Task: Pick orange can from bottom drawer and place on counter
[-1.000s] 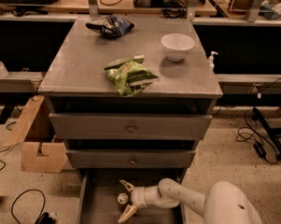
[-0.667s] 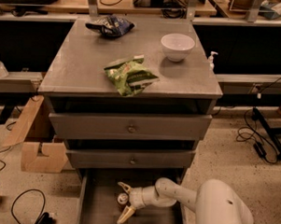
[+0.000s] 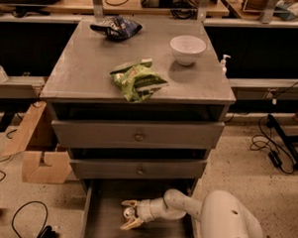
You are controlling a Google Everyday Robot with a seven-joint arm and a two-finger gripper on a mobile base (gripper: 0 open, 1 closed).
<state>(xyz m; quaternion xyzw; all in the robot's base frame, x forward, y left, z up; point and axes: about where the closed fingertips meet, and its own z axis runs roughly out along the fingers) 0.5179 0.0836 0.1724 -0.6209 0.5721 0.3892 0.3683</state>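
Note:
The bottom drawer (image 3: pixel 102 227) is pulled out at the foot of the grey cabinet. My gripper (image 3: pixel 128 214) reaches into it from the right, low over the drawer floor. Its pale fingers (image 3: pixel 127 204) are spread open. A small round brownish thing with a silvery end, the orange can (image 3: pixel 129 212), lies between them. The fingers stand on either side of it and I cannot tell if they touch it. The counter (image 3: pixel 92 64) is the grey slab on top of the cabinet.
On the counter are a green snack bag (image 3: pixel 138 80), a dark blue bag (image 3: pixel 116 27) and a white bowl (image 3: pixel 187 49). Two closed drawer fronts (image 3: pixel 138 135) sit above the open drawer. A cardboard box (image 3: pixel 36 148) and cables lie on the floor at the left.
My gripper and arm have shifted slightly left inside the bottom drawer, closer around the can. The things on the counter have not moved.

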